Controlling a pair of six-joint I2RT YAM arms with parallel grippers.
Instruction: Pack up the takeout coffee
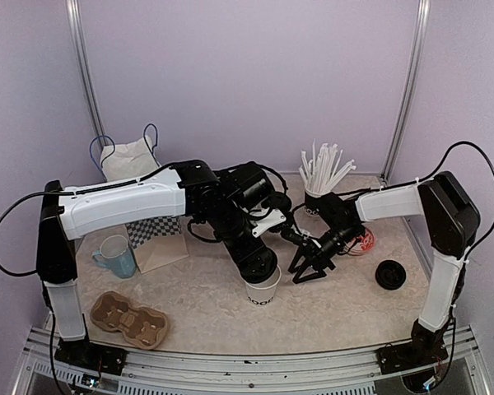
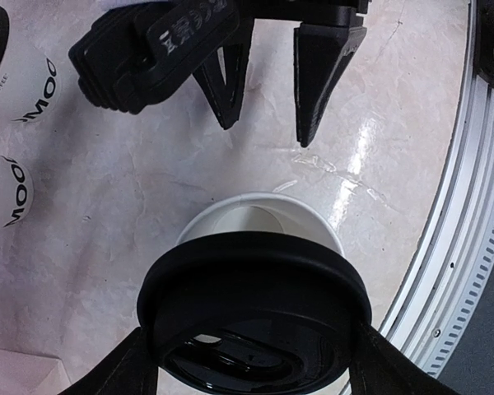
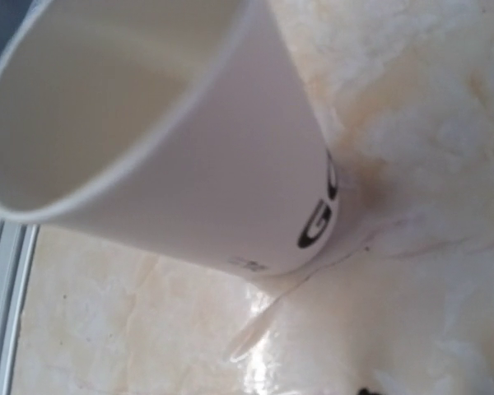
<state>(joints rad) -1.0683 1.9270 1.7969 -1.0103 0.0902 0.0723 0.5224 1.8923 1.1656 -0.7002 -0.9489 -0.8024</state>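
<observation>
Left wrist: lid (image 2: 255, 276) overhangs cup (image 2: 259, 218) rim; right pincer (image 2: 267, 132) beyond, apart.

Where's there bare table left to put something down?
Front strip between carrier and cup; wider front-right patch between cup, right gripper and loose lid. Crowded: the middle, where left gripper holds a lid over the cup, and the left by mug and bag.

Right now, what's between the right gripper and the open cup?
Only bare tabletop, seen in the left wrist view. The right gripper hangs open, apart from the open cup.
</observation>
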